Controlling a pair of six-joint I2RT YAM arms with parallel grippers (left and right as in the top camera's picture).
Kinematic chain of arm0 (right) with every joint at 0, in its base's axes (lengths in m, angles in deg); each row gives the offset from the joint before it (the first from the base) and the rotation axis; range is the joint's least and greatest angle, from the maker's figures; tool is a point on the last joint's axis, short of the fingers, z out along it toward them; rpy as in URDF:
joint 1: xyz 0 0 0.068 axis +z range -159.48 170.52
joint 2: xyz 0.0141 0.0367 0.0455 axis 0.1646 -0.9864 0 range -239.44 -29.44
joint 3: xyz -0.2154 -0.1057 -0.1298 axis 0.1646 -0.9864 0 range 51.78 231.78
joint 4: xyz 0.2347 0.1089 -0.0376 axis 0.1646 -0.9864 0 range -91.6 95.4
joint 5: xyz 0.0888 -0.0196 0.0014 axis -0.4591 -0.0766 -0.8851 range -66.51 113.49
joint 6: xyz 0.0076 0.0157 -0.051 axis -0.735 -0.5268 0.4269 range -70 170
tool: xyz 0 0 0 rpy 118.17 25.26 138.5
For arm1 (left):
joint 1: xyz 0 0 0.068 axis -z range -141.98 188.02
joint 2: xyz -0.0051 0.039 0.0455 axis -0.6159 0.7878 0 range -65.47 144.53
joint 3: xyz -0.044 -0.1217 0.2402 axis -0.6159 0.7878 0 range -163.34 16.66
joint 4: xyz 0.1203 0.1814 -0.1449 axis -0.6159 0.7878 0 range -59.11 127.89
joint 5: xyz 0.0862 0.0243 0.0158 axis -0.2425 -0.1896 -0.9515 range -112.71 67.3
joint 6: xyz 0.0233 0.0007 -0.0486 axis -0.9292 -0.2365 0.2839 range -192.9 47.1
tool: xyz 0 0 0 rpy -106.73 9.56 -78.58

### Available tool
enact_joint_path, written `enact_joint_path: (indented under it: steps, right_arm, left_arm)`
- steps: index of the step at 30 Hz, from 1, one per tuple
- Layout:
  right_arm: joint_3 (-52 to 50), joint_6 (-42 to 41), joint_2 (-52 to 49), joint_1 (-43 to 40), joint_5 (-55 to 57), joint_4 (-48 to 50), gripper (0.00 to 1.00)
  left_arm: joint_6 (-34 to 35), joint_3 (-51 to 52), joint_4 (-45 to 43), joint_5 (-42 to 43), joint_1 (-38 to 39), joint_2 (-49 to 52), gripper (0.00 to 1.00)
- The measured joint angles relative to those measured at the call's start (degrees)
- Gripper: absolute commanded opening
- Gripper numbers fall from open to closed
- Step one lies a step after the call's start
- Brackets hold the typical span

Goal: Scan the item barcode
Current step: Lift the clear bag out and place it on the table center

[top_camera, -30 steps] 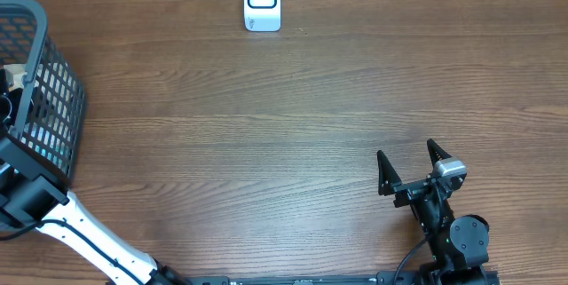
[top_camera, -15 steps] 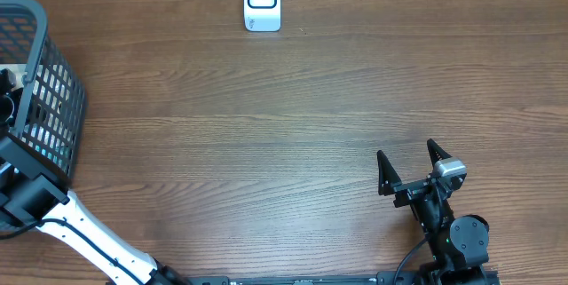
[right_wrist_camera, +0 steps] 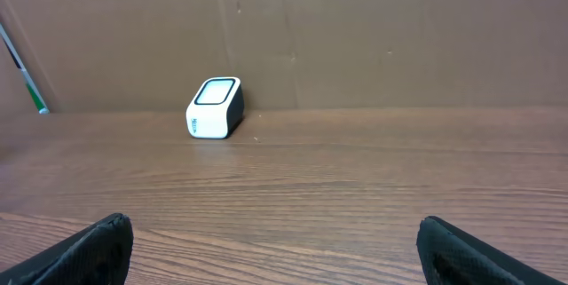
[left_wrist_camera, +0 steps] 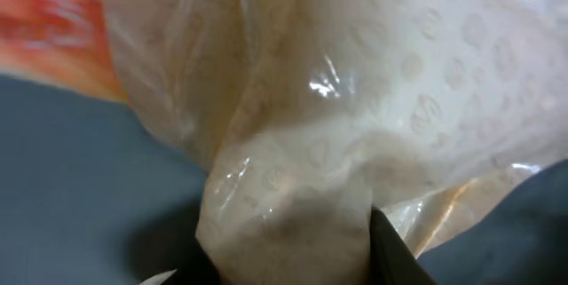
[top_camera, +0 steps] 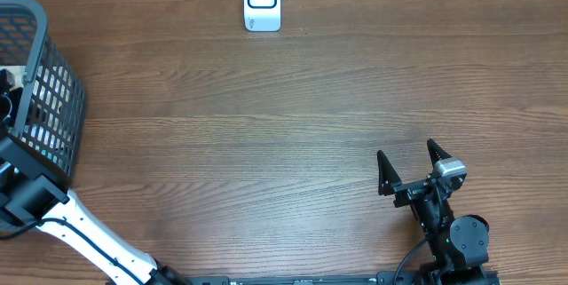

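The item is a translucent, cream-coloured plastic bag (left_wrist_camera: 355,98) that fills the left wrist view. My left gripper (left_wrist_camera: 288,249) is shut on a bunched fold of it, with a black finger (left_wrist_camera: 390,254) pressed against each side. In the overhead view that gripper is down inside the dark mesh basket (top_camera: 53,81) at the far left and mostly hidden by its wall. The white barcode scanner (top_camera: 262,1) stands at the table's far edge, also visible as the scanner (right_wrist_camera: 216,107). My right gripper (top_camera: 408,165) rests open near the front right, nothing between its fingers.
An orange package (left_wrist_camera: 53,27) lies beside the bag on the basket's grey floor (left_wrist_camera: 71,161). The left arm's white link (top_camera: 89,241) runs from the front edge up to the basket. A brown cardboard wall (right_wrist_camera: 399,27) backs the table behind the scanner.
Inside the basket the pale item near the left edge has shifted slightly. The right arm has not moved.
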Motion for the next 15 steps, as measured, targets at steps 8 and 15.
enact_joint_path:
  steps: [8, 15]
  right_arm:
    - [0.00, 0.00, 0.00, 0.00, 0.00, 0.00, 1.00]
    - [0.00, 0.00, 0.00, -0.02, -0.02, -0.04, 1.00]
  left_arm:
    - [3.43, -9.38, 3.69, 0.24, -0.04, -3.85, 0.04]
    - [6.43, -12.04, 4.81, 4.00, -0.04, -19.50, 0.04]
